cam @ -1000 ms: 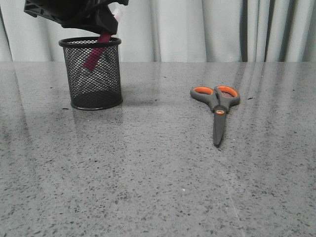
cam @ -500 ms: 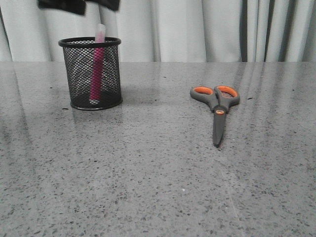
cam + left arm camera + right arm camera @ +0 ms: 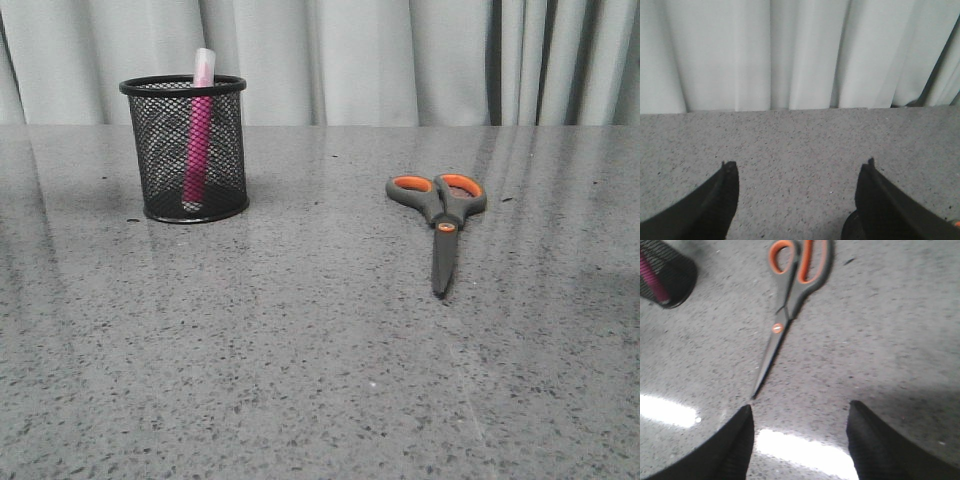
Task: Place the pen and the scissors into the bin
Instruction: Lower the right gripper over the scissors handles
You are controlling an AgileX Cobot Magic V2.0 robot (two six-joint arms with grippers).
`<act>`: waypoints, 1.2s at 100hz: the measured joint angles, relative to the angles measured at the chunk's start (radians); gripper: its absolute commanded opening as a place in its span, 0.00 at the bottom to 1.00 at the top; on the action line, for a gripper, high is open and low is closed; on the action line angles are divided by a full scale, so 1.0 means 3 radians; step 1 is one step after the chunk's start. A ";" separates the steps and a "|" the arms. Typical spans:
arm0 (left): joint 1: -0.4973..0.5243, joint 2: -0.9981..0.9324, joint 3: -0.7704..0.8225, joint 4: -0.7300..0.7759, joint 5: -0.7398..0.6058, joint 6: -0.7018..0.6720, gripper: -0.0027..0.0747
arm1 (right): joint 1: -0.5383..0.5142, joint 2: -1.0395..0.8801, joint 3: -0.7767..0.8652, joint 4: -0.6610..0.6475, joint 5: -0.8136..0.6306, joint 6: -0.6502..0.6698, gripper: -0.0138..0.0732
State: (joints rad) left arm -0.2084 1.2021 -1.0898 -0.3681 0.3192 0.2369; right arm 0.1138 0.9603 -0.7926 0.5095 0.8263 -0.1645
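The pen stands nearly upright inside the bin, its whitish cap clearing the rim; this half of the task appears complete. The bin sits on the speckled grey table, towards the robot's left and far back, near the curtain.

The scissors lie flat on the table, well apart from the bin to the right, blades closed, tips pointing towards the robot, orange-lined handles on the far side. They are untouched.

Judgement: the step in hand is the pick-up of the scissors. The right gripper hangs above the table just short of the blade tips, its fingers spread wide, holding nothing and touching nothing. The next move calls for an advance over the scissors and a low, flat grasp, then a carry across to the bin.

The left gripper is likewise spread and empty, facing the curtain.
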 measured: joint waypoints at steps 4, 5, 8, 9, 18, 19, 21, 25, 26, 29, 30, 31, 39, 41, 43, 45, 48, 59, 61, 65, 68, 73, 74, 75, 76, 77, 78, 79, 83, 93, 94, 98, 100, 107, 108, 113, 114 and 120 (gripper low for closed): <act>0.0041 -0.0021 0.0000 0.0000 0.0077 0.0000 0.63 | 0.0090 0.0060 0.0000 0.0007 -0.0046 -0.0005 0.57; 0.0056 -0.0021 0.0000 0.0000 0.0088 0.0000 0.63 | 0.0106 0.0087 -0.0006 0.0014 -0.0054 -0.0007 0.57; 0.0080 -0.0035 0.0000 0.0000 0.0124 0.0000 0.63 | 0.0175 0.0146 -0.0006 0.0013 -0.0090 -0.0013 0.56; 0.0086 -0.0035 0.0000 0.0000 0.0142 0.0000 0.63 | 0.0193 0.0161 -0.0006 0.0013 -0.0108 -0.0013 0.56; 0.0126 -0.0054 0.0000 0.0000 0.0208 0.0000 0.63 | 0.0460 0.0402 -0.0075 0.0021 -0.0226 -0.0013 0.54; 0.0126 -0.0054 0.0000 0.0000 0.0216 0.0000 0.63 | 0.0479 0.0444 -0.0086 0.0021 -0.0236 -0.0006 0.54; 0.0126 -0.0054 0.0000 0.0000 0.0226 0.0000 0.63 | 0.0535 0.0509 -0.0118 0.0010 -0.0268 0.0010 0.54; 0.0129 -0.0067 0.0000 0.0000 0.0244 0.0000 0.63 | 0.0643 0.0620 -0.0200 -0.0051 -0.0334 0.0080 0.54; 0.0134 -0.0067 0.0000 0.0000 0.0244 0.0000 0.63 | 0.0661 0.0665 -0.0215 -0.0064 -0.0344 0.0098 0.54; 0.0134 -0.0074 0.0000 0.0000 0.0252 0.0000 0.63 | 0.0739 0.0756 -0.0278 -0.0142 -0.0377 0.0215 0.54; 0.0134 -0.0074 0.0000 0.0000 0.0251 0.0000 0.63 | 0.0753 0.0779 -0.0295 -0.0166 -0.0390 0.0242 0.54; 0.0134 -0.0074 0.0000 0.0000 0.0251 0.0000 0.63 | 0.0768 0.0825 -0.0330 -0.0217 -0.0397 0.0301 0.54; 0.0134 -0.0087 0.0000 0.0000 0.0259 0.0000 0.63 | 0.0908 0.1089 -0.0541 -0.0644 -0.0433 0.0676 0.54; 0.0134 -0.0087 0.0000 0.0000 0.0259 0.0000 0.63 | 0.0937 0.1164 -0.0575 -0.0724 -0.0433 0.0784 0.54; 0.0134 -0.0087 0.0000 0.0000 0.0264 0.0000 0.63 | 0.0965 0.1240 -0.0626 -0.0847 -0.0433 0.0890 0.54; 0.0134 -0.0087 0.0000 0.0000 0.0264 0.0000 0.63 | 0.0982 0.1316 -0.0677 -0.0966 -0.0419 0.0991 0.54; 0.0134 -0.0087 0.0000 0.0000 0.0264 0.0000 0.63 | 0.1023 0.1419 -0.0764 -0.1153 -0.0394 0.1115 0.54; 0.0134 -0.0087 0.0000 0.0000 0.0264 0.0000 0.63 | 0.1123 0.1812 -0.1010 -0.1576 -0.0228 0.1458 0.54; 0.0134 -0.0087 0.0000 0.0000 0.0264 0.0000 0.63 | 0.1145 0.1876 -0.1056 -0.1628 -0.0203 0.1485 0.54; 0.0134 -0.0087 0.0000 0.0000 0.0264 0.0000 0.63 | 0.1171 0.1974 -0.1128 -0.1698 -0.0167 0.1554 0.54; 0.0134 -0.0087 0.0000 0.0000 0.0264 0.0000 0.63 | 0.1184 0.2058 -0.1191 -0.1730 -0.0160 0.1587 0.54; 0.0134 -0.0087 0.0000 0.0000 0.0264 0.0000 0.63 | 0.1210 0.2154 -0.1272 -0.1758 -0.0153 0.1623 0.54; 0.0134 -0.0087 0.0000 0.0000 0.0264 0.0000 0.63 | 0.1209 0.2165 -0.1295 -0.1768 -0.0147 0.1627 0.54; 0.0134 -0.0087 0.0000 0.0000 0.0264 0.0000 0.63 | 0.1217 0.2188 -0.1306 -0.1768 -0.0148 0.1629 0.54; 0.0134 -0.0087 0.0000 0.0000 0.0264 0.0000 0.63 | 0.1218 0.2198 -0.1329 -0.1768 -0.0148 0.1641 0.54; 0.0134 -0.0087 0.0000 0.0000 0.0264 0.0000 0.63 | 0.1224 0.2218 -0.1339 -0.1776 -0.0148 0.1639 0.54; 0.0134 -0.0087 0.0000 0.0000 0.0264 0.0000 0.63 | 0.1229 0.2226 -0.1350 -0.1775 -0.0146 0.1646 0.54; 0.0134 -0.0087 0.0000 0.0000 0.0264 0.0000 0.63 | 0.1232 0.2235 -0.1361 -0.1775 -0.0146 0.1645 0.54; 0.0134 -0.0087 0.0000 0.0000 0.0264 0.0000 0.63 | 0.1240 0.2280 -0.1424 -0.1792 -0.0140 0.1661 0.54; 0.0134 -0.0087 0.0000 0.0000 0.0264 0.0000 0.63 | 0.1247 0.2351 -0.1519 -0.1827 -0.0099 0.1728 0.54; 0.0134 -0.0087 0.0000 0.0000 0.0264 0.0000 0.63 | 0.1247 0.2365 -0.1520 -0.1830 -0.0099 0.1736 0.54; 0.0134 -0.0087 0.0000 0.0000 0.0264 0.0000 0.63 | 0.1247 0.2390 -0.1544 -0.1845 -0.0091 0.1744 0.54; 0.0134 -0.0087 0.0000 0.0000 0.0264 0.0000 0.63 | 0.1247 0.2401 -0.1553 -0.1851 -0.0084 0.1751 0.54; 0.0134 -0.0087 0.0000 0.0000 0.0264 0.0000 0.63 | 0.1247 0.2454 -0.1591 -0.1883 -0.0068 0.1759 0.54; 0.0134 -0.0087 0.0000 0.0000 0.0264 0.0000 0.63 | 0.1247 0.2464 -0.1600 -0.1882 -0.0068 0.1759 0.54; 0.0134 -0.0087 0.0000 0.0000 0.0264 0.0000 0.63 | 0.1247 0.2503 -0.1633 -0.1915 -0.0042 0.1759 0.54; 0.0134 -0.0087 0.0000 0.0000 0.0264 0.0000 0.63 | 0.1247 0.2505 -0.1648 -0.1922 -0.0032 0.1759 0.54; 0.0134 -0.0087 0.0000 0.0000 0.0264 0.0000 0.63 | 0.1247 0.2565 -0.1688 -0.1957 0.0022 0.1765 0.54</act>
State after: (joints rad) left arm -0.1681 1.1761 -1.0898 -0.3681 0.3983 0.2369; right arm 0.4879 1.7297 -1.2990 -0.0775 0.8329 0.3650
